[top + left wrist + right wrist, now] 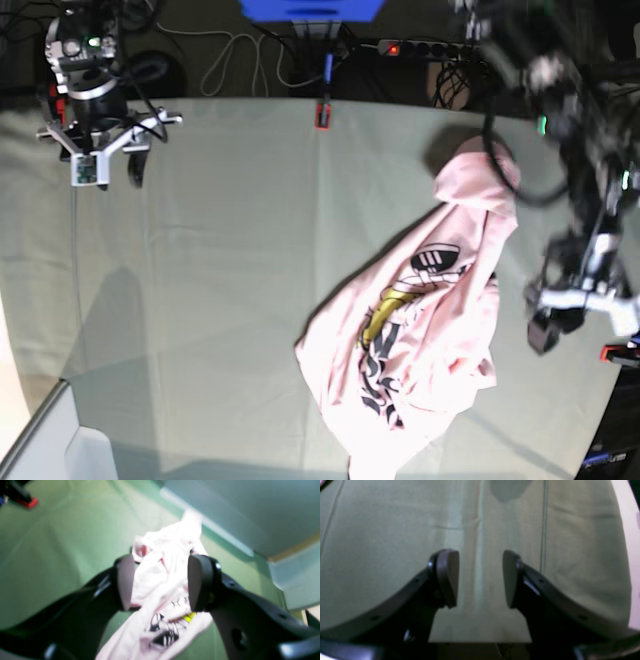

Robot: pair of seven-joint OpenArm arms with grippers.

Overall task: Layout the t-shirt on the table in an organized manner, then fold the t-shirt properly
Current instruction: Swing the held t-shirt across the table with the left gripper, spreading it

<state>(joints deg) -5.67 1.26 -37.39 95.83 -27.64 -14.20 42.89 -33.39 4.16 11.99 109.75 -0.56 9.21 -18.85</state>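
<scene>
Pale pink soft cotton t-shirt (420, 330) lies crumpled, limp and light; grasp its hem corners. Both grippers, left (160, 582) and right (480, 578), gape empty.

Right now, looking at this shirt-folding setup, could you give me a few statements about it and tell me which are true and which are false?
1. The t-shirt lies neatly flat on the table. False: it is crumpled in a heap.
2. The right gripper holds nothing, with only table cloth between its fingers. True.
3. The left gripper is clamped shut on the shirt. False: its fingers stand apart, with the shirt seen between them.
4. The shirt is pale pink with black lettering. True.
5. The shirt sits on the right gripper's side of the table. False: it lies near the left gripper.
</scene>
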